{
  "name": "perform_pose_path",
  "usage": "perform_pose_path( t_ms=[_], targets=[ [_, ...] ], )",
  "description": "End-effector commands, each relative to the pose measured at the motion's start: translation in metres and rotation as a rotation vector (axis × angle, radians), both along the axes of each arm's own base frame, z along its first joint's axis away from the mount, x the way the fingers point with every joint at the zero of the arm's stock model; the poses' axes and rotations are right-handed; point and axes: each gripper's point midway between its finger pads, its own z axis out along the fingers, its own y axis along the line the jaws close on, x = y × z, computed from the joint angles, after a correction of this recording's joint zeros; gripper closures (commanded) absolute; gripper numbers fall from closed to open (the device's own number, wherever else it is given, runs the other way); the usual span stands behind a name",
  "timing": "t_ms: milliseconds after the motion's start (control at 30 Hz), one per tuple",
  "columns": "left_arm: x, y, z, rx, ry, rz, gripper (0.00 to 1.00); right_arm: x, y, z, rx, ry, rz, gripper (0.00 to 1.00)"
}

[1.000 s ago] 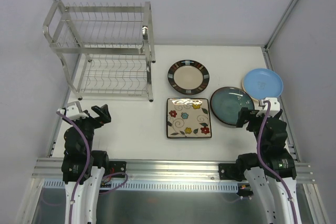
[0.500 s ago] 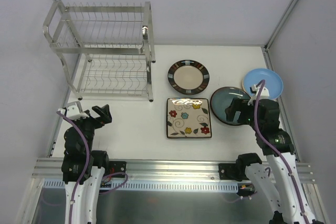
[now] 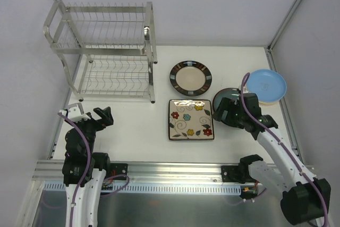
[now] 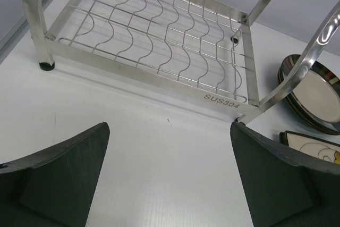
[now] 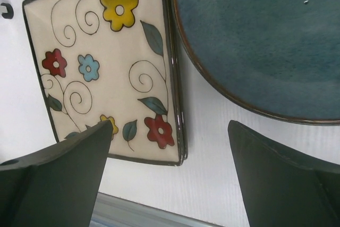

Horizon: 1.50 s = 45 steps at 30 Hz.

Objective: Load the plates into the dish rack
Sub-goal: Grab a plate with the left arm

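My right hand (image 5: 170, 127) hangs released, jaws wide, above the worktop (image 3: 133, 126) where the square floral plate (image 5: 106, 62) lies just beside the dark teal plate (image 5: 265, 35). I should straddle one rim only, clear of its neighbour; the dish rack (image 3: 101, 51) stands far left.

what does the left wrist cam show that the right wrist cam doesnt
Only the left wrist view shows the dish rack and the round dark-rimmed plate beside it. Only the right wrist view shows the teal plate. Both show the square floral plate, though the left wrist view catches just a corner of it, and the white table.
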Motion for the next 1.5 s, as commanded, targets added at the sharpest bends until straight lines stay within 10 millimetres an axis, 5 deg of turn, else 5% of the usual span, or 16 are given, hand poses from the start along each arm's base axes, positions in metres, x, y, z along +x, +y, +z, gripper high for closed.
perform_pose_path(
  t_ms=[0,233,600,967,1300,1467],
  targets=[
    [-0.005,-0.002,0.018,-0.01,-0.076,-0.011,0.01,0.015,0.021,-0.001,0.086,-0.008,-0.032,0.06],
    [-0.005,-0.003,0.018,-0.007,-0.074,-0.013,0.01,0.027,0.038,-0.021,0.086,0.014,-0.029,0.22],
    [-0.006,-0.001,0.019,0.001,-0.078,-0.009,0.01,0.035,0.05,-0.047,0.025,0.067,-0.019,0.34],
    [-0.007,0.0,0.019,0.005,-0.075,-0.001,0.01,0.036,0.065,-0.043,0.014,0.057,0.028,0.58],
    [-0.007,0.0,0.019,0.003,-0.074,-0.003,0.01,0.034,0.057,-0.048,-0.041,0.067,-0.007,0.99],
    [-0.007,0.0,0.019,0.006,-0.073,-0.003,0.01,0.031,0.054,-0.04,-0.046,0.062,-0.023,0.99]
  ],
)
